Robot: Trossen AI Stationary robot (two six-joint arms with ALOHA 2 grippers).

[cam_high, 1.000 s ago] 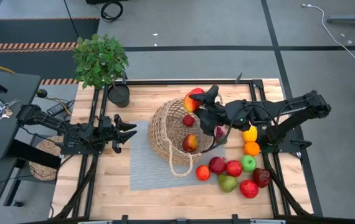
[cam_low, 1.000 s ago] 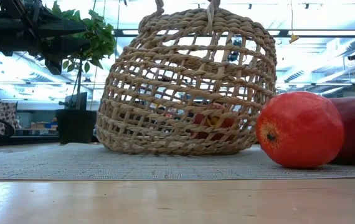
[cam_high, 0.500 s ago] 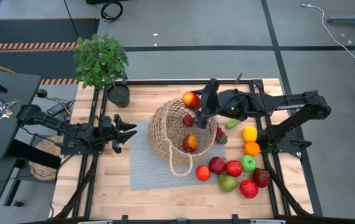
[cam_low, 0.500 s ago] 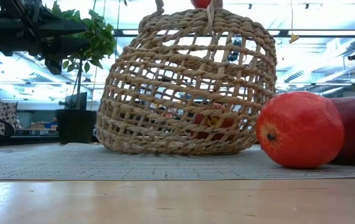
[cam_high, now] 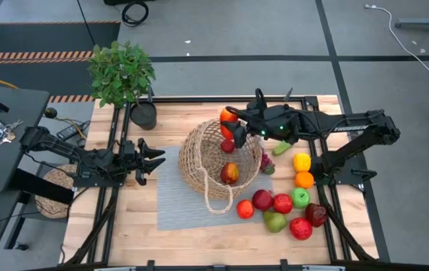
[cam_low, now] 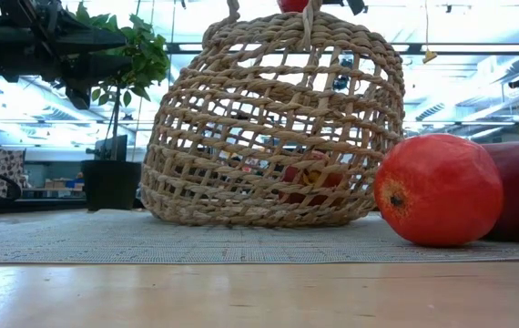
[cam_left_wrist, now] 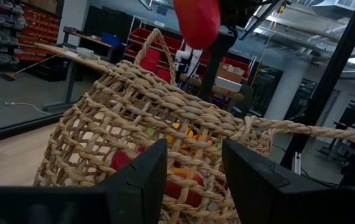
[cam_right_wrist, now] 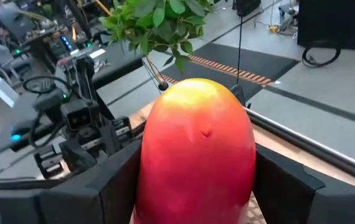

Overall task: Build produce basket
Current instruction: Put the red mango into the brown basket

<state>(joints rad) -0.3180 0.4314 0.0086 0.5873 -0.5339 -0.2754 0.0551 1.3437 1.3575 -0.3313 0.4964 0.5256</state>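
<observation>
The tan wicker basket (cam_high: 213, 162) stands on a grey mat, and its wall fills the low view (cam_low: 273, 118) and the left wrist view (cam_left_wrist: 165, 143). Two red fruits (cam_high: 229, 173) lie inside it. My right gripper (cam_high: 235, 125) hovers over the basket's far rim, shut on a red-and-yellow fruit (cam_right_wrist: 197, 146), which also shows in the high view (cam_high: 228, 117) and at the low view's top edge (cam_low: 293, 4). My left gripper (cam_high: 153, 158) waits open, left of the basket. More produce (cam_high: 282, 203) lies on the table at the right. My right gripper pinches the red-and-yellow fruit by its two sides (cam_right_wrist: 149, 168) between the two fingers (cam_right_wrist: 118, 183). The fingers reach in from the table's right, about level. The fruit is lifted clear, above the basket's far rim (cam_high: 222, 129).
A potted green plant (cam_high: 122, 71) stands at the far left corner. Apples, an orange (cam_high: 303, 179), a yellow pepper (cam_high: 302, 161) and a green cucumber (cam_high: 281, 149) lie right of the basket. A large red fruit (cam_low: 437, 189) sits on the mat near the low camera.
My right gripper has carried the red-and-yellow fruit a little toward the table's left and down over the basket's far rim. The fruit has come into the top of the low view, and the gripper has turned. The basket has stayed in place.
</observation>
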